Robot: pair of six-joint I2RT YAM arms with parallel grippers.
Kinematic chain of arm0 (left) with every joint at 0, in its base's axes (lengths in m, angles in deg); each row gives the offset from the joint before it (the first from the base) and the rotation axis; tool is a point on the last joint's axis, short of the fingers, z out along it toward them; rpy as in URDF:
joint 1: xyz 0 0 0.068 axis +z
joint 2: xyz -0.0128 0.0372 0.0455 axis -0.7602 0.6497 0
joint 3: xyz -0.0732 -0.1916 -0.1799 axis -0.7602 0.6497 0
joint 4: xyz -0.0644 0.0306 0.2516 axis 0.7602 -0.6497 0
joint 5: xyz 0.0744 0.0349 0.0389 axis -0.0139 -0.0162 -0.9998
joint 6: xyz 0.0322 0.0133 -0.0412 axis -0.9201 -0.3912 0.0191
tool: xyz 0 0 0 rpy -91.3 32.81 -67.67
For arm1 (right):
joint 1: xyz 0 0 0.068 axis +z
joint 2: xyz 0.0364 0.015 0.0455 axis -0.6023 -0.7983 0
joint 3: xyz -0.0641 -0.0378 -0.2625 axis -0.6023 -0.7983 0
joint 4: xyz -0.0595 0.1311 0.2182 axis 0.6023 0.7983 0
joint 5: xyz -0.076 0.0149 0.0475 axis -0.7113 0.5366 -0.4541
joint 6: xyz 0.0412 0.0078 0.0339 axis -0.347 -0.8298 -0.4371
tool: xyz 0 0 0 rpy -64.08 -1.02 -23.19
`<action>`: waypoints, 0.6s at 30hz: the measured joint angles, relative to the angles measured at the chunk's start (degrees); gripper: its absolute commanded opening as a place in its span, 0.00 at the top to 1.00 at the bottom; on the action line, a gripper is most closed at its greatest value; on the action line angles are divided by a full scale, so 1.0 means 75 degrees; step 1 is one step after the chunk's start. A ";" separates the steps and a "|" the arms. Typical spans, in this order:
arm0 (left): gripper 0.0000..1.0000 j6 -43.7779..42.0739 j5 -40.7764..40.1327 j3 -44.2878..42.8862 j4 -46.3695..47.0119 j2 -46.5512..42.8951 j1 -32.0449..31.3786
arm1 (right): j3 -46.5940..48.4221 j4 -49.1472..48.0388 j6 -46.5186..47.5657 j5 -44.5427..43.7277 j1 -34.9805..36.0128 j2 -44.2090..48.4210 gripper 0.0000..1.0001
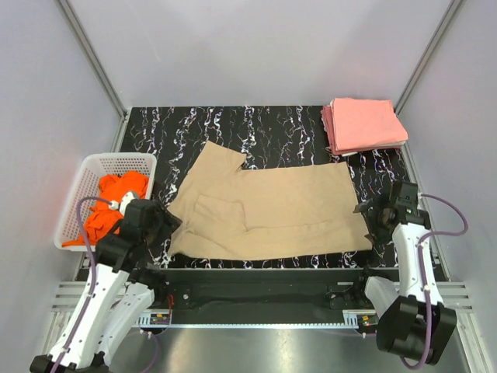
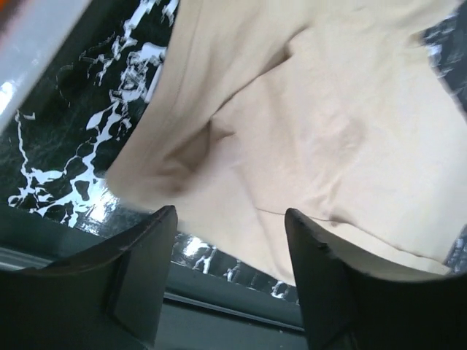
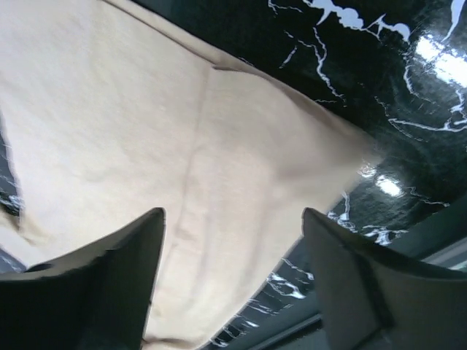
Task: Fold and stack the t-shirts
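Note:
A tan t-shirt point(image 1: 268, 206) lies partly folded across the black marbled table point(image 1: 264, 128). My left gripper point(image 1: 165, 220) is open over its near left corner; the left wrist view shows the tan cloth point(image 2: 306, 124) past the spread fingers point(image 2: 146, 270). My right gripper point(image 1: 371, 214) is open at the shirt's near right corner; the right wrist view shows the cloth point(image 3: 168, 153) between the fingers point(image 3: 131, 262). A stack of folded salmon-pink t-shirts point(image 1: 363, 124) sits at the back right. An orange t-shirt point(image 1: 112, 203) lies crumpled in the basket.
A white lattice basket point(image 1: 93, 167) stands on the table's left end, next to my left arm. Grey walls close in both sides and the back. A metal rail runs along the near edge point(image 1: 264, 315).

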State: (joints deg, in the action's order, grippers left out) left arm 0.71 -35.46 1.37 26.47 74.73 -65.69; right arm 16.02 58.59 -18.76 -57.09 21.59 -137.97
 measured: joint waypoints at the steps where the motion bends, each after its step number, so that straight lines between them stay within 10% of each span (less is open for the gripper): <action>1: 0.27 -0.0067 -0.0052 -0.0256 -0.0125 -0.0035 0.0000 | -0.0003 0.0006 -0.0058 -0.0003 0.0000 0.0172 0.08; 9: 0.22 -0.1110 -0.0839 -0.2081 0.0224 0.0851 0.0006 | 0.0921 -0.0143 0.0315 0.0152 0.0003 0.0367 0.06; 18: 0.25 -0.3468 -0.0216 -0.4462 0.2906 0.6263 0.0184 | 0.2311 -0.0670 0.1288 0.0484 0.0522 -0.1078 0.07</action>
State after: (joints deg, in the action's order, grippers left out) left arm -25.30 -37.08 -32.09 48.26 121.70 -64.31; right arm 33.36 53.56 -9.10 -53.46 25.50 -146.05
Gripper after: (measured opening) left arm 0.761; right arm 0.931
